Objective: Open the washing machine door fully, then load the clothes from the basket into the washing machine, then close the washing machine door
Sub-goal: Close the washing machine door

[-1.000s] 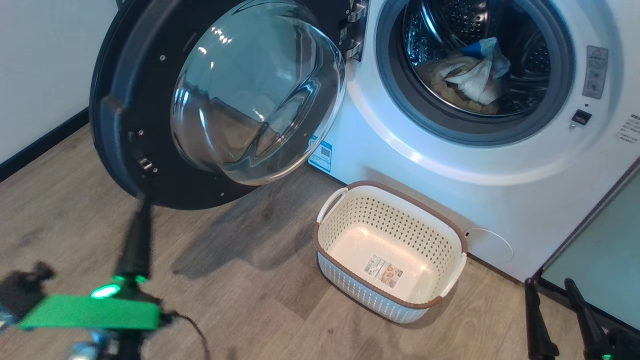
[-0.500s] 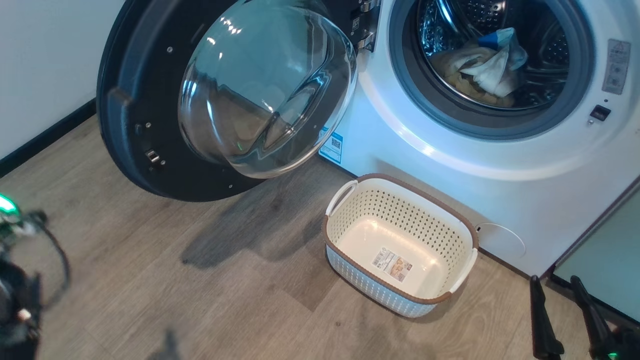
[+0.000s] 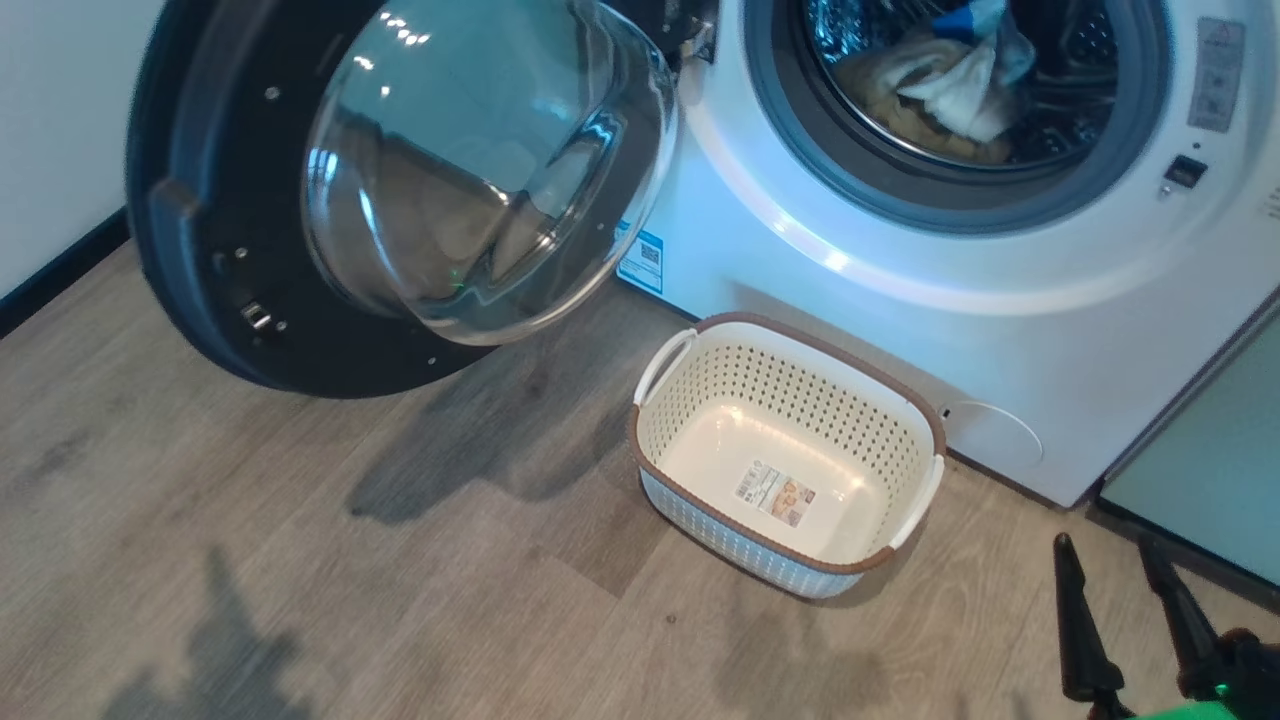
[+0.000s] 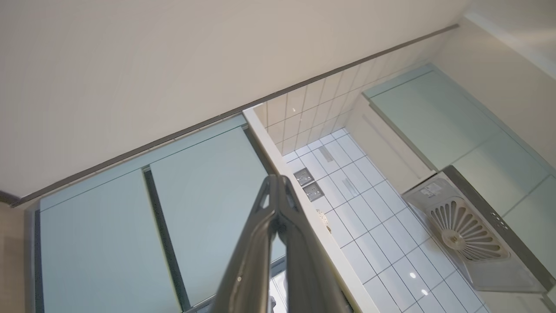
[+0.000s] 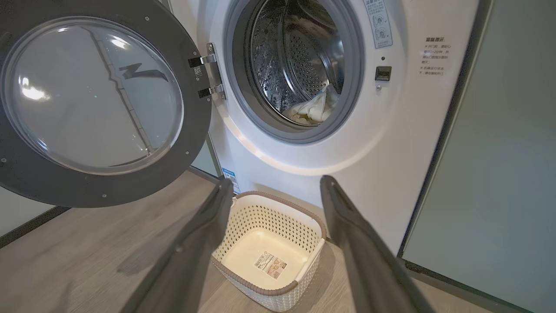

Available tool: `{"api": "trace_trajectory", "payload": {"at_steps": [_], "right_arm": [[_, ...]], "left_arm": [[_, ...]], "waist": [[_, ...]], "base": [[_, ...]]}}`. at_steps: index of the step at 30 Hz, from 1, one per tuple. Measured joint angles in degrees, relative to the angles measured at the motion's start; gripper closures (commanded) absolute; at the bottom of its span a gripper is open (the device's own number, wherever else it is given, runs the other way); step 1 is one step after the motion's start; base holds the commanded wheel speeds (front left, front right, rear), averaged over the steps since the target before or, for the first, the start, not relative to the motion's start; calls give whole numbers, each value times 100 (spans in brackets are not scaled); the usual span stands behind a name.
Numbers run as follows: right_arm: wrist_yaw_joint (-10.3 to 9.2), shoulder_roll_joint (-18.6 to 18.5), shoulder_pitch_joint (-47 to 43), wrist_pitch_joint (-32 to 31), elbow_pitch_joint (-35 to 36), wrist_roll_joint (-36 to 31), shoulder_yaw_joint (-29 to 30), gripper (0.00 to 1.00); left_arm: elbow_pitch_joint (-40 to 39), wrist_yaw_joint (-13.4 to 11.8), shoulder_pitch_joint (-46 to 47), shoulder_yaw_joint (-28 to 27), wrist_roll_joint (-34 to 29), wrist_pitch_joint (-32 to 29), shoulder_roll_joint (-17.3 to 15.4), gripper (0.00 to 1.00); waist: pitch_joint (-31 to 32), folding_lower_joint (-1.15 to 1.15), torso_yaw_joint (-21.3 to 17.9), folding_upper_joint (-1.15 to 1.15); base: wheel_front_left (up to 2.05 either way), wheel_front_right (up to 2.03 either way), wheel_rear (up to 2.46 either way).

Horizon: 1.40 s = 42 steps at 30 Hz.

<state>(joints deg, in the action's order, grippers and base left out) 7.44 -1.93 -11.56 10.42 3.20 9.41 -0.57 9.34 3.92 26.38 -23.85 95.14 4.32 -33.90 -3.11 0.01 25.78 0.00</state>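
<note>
The washing machine (image 3: 900,330) stands with its round black door (image 3: 190,300) swung wide to the left, glass bowl facing me. Cream and white clothes (image 3: 940,90) with a blue patch lie inside the steel drum, also seen as clothes (image 5: 312,113) in the right wrist view. The cream basket (image 3: 640,440) sits on the floor before the machine, with just a label on its bottom. My right gripper (image 3: 1107,548) hangs open and holds nothing at the lower right, back from the basket (image 5: 260,284); its fingers (image 5: 204,234) frame it. My left gripper (image 4: 276,182) is shut on nothing and points a little above level, toward the upper cabinets and tiled wall.
A pale green cabinet panel (image 3: 1200,480) borders the machine on the right. A white wall with a black baseboard (image 3: 60,270) runs behind the open door. Wooden floor (image 3: 300,580) spreads left of the basket. Upper cabinets and a range hood (image 4: 464,226) appear in the left wrist view.
My left arm, low at the left of the head view a second ago, has swung out of it. The head camera shifted slightly. Door, basket and right gripper stay put.
</note>
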Motion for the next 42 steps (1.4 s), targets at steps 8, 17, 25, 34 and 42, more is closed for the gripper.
{"api": "trace_trajectory", "payload": {"at_steps": [8, 17, 25, 34, 42], "right_arm": [[0, 0, 36, -101, 115, -107, 22, 0], [0, 0, 124, -248, 226, -202, 18, 0], [0, -16, 148, -320, 327, -245, 20, 0], [0, -119, 199, -388, 419, -245, 3, 0], [0, -129, 308, -399, 452, -245, 10, 0]], "left_arm": [[1728, -122, 576, 165, 492, -825, -257, 100], [2750, -270, 809, 436, 495, -1452, -486, 100], [3008, -316, 915, 835, 483, -2072, -515, 100], [3059, -258, 1060, 1116, 487, -2558, -435, 100], [3171, -155, 1188, 1287, 485, -2659, -235, 100]], "waist": [[-166, 0, -185, 0], [-304, -1, -421, 0], [-482, 0, -532, 0], [-686, 0, -637, 0], [-813, 0, -706, 0]], "base": [[0, 0, 0], [0, 0, 0], [0, 0, 0], [0, 0, 0], [0, 0, 0]]}}
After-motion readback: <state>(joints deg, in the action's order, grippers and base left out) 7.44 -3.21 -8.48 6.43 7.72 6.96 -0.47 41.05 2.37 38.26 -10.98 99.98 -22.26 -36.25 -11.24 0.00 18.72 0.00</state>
